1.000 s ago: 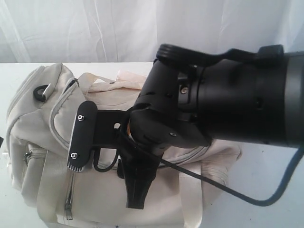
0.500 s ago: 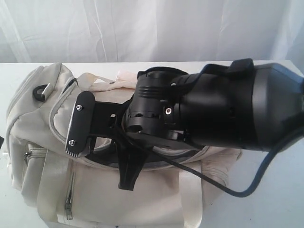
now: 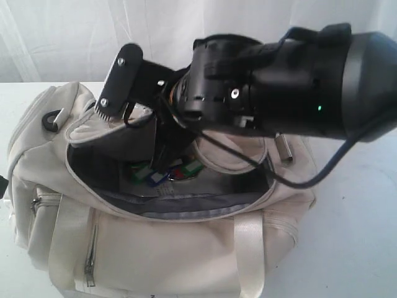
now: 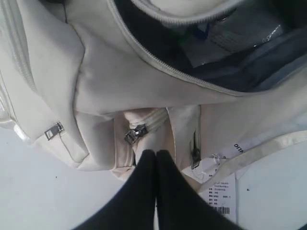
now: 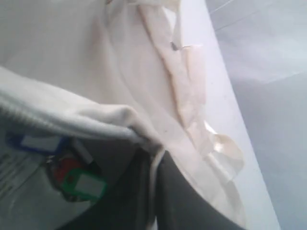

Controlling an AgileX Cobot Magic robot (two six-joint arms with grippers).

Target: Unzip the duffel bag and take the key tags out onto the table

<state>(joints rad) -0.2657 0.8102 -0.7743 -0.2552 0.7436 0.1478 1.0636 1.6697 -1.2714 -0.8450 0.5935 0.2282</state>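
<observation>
Bag flap is clamped in the right gripper, arm stretched level across, tags below its fingers; left gripper fingers pressed together.

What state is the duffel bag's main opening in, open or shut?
Open: the duffel bag gapes along its top, showing the grey lining and the key tags lying inside.

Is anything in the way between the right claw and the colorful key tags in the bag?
Only the flap of the bag, pinched in the right gripper and held up. The key tags lie uncovered inside, beneath it.
</observation>
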